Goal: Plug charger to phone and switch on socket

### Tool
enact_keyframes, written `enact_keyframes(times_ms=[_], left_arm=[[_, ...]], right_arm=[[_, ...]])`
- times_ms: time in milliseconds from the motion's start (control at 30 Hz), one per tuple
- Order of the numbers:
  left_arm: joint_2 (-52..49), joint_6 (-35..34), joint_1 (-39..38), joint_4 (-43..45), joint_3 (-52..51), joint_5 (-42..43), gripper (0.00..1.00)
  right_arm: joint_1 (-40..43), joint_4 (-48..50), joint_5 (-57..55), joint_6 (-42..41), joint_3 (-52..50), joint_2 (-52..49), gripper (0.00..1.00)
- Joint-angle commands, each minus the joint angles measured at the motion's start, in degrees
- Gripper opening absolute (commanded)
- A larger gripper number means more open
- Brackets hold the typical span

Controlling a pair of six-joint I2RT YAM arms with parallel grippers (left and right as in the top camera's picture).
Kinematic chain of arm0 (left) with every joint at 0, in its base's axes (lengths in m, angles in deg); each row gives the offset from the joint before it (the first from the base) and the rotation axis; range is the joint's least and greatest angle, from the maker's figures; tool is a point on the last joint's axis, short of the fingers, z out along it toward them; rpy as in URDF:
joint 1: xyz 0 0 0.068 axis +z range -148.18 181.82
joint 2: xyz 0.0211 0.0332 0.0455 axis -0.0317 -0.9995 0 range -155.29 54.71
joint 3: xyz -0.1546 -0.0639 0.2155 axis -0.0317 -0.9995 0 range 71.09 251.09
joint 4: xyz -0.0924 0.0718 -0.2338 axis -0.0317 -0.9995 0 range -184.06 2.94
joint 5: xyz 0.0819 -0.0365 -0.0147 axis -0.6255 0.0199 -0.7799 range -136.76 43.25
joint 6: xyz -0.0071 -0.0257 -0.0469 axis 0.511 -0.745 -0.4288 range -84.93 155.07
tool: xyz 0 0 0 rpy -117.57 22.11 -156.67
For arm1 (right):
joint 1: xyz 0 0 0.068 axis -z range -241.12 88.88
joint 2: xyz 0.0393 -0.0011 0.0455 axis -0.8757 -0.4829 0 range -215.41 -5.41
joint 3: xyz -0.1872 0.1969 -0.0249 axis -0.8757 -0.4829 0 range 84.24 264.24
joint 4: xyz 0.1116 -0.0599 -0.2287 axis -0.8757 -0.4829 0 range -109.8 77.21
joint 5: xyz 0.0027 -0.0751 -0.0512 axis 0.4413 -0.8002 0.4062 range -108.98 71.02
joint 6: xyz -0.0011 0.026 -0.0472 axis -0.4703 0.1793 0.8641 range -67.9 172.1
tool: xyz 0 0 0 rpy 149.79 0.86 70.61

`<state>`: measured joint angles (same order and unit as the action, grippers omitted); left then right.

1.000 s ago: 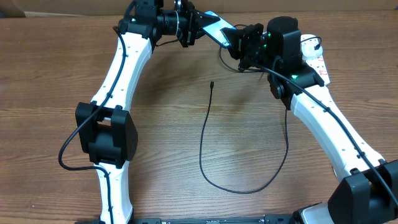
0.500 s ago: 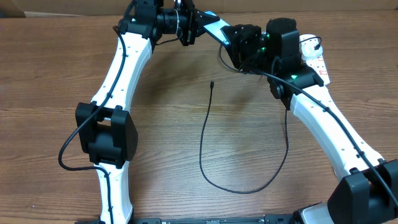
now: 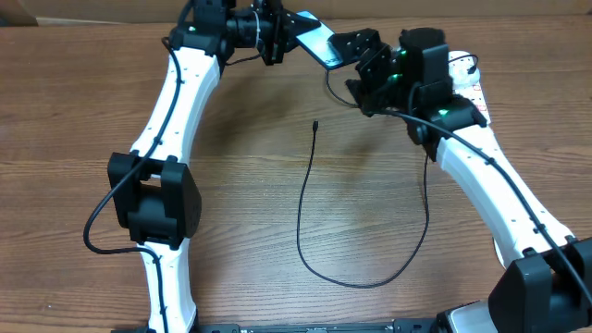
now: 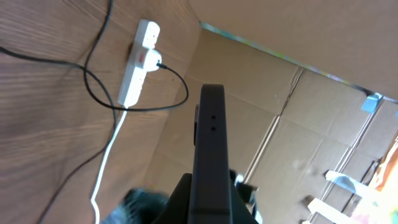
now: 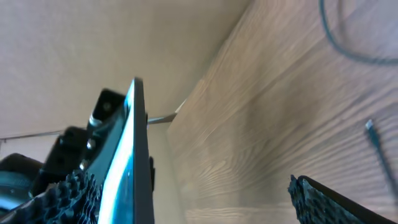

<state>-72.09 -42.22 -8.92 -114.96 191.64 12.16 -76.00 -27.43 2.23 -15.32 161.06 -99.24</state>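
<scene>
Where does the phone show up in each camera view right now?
Overhead: phone, top centre.
Left wrist: phone edge-on, from centre to bottom edge.
Right wrist: phone edge-on, left side.
Shared landmark: the black charger cable on the table, seen in all three.

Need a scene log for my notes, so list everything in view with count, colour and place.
table: one, brown wood, under everything
cardboard boxes: several, brown, behind the table's far edge
power strip: one, white with red markings, far right of the table, partly under the right arm
charger cable: one, black, looped across the table's middle, small tip lying free, other end running to the power strip
phone: one, light blue screen with black edges, held up above the far middle of the table
arms: two, white and black, one on each side
left tool: one, black, shut on the phone
right tool: one, black, open at the phone's other end
</scene>
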Motion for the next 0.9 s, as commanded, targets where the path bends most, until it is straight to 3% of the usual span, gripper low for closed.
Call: enact_keyframes(times_ms=[0,267,367,400,467,600,733,867], left_arm=[[0.5,8.7,2.1,-2.7,1.0,3.1,0.04],[0.5,33.3,4.1,-16.9,1.0,5.8,0.04],[0.5,46.5,4.1,-18.9,1.0,13.3,0.04],[0.5,54.3,4.1,-19.9,1.0,19.5,0.04],[0.5,60.6,4.1,-22.7,1.0,24.6,0.04],[0.5,67.2,4.4,-28.1,1.0,28.4,0.04],[0.5,69.8,5.4,-34.5,1.0,28.1,0.04],[0.5,75.6,7.1,-46.2,1.0,21.5,0.04]], right_arm=[[4.0,-0.1,4.7,7.7,0.0,-0.2,1.00],[12.3,-8.4,13.7,23.1,0.0,-0.1,1.00],[13.4,-16.1,13.5,30.8,0.1,-0.1,1.00],[13.4,-21.0,12.5,35.1,0.1,-0.1,1.00],[12.8,-26.0,10.4,38.8,0.1,-0.1,1.00],[10.0,-33.6,3.5,43.1,0.1,-0.1,1.00],[6.7,-36.6,-1.9,43.7,0.1,-0.1,0.93],[3.1,-37.6,-6.3,43.7,0.1,-0.1,0.90]])
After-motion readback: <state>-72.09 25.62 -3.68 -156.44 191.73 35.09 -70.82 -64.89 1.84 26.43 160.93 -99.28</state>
